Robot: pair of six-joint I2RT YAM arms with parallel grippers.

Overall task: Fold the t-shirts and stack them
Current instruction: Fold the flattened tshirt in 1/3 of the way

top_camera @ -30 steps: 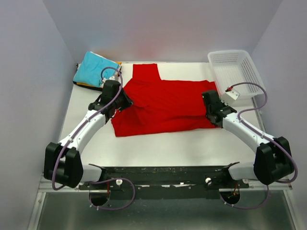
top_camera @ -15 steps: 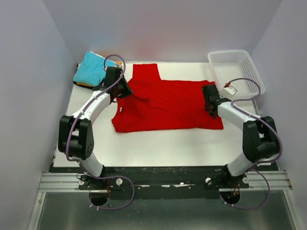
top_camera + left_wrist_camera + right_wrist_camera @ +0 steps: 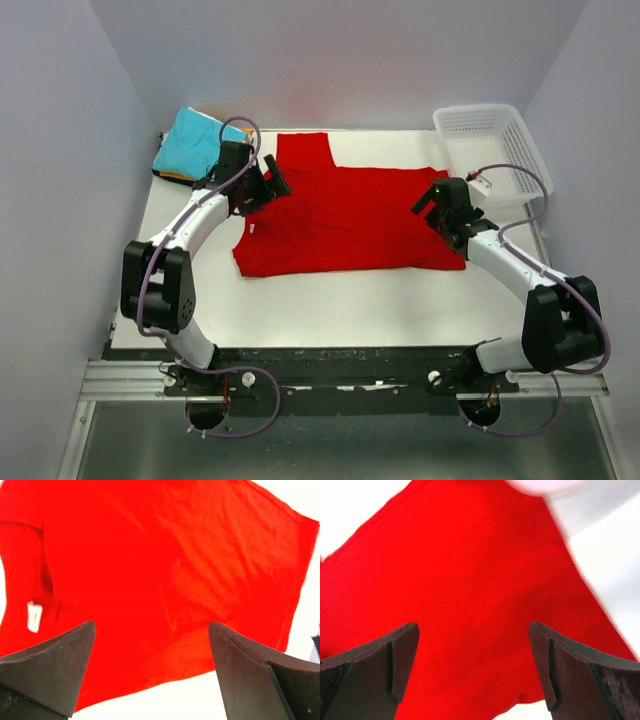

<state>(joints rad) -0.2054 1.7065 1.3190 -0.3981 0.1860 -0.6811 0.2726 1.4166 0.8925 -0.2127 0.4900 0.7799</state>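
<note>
so, step: red t-shirt (image 3: 345, 220) lies spread on the table (image 3: 330, 300), partly folded by the look of it; both grippers are off the cloth, so i judge this a gap between folds.
next move: probably regrab two edges and carry them over the body; needs both grippers lowered onto a hem or sleeve edge together, pinching a single layer only.
left gripper (image 3: 266, 186): jaws spread, nothing between them in the wrist view; hovering at the shirt's 10 o'clock corner, near the collar tag (image 3: 33, 616).
right gripper (image 3: 437, 203): jaws spread, empty; hovering over the shirt's 3 o'clock edge.
shirt vs grippers: cloth sits below and between both; contact not seen in either wrist view, fingertips (image 3: 395, 655) look clear of the fabric.
sleeve: one sticks out toward 12 o'clock from the body.
folded stack: turquoise t-shirt (image 3: 195, 145) on top, yellow-orange and black edges under it, at the table's 10 o'clock corner, just beside the left gripper.
mesh basket (image 3: 490, 150): white, at the 2 o'clock corner, near the right gripper.
risk: uneven grabs would skew the fold.
</note>
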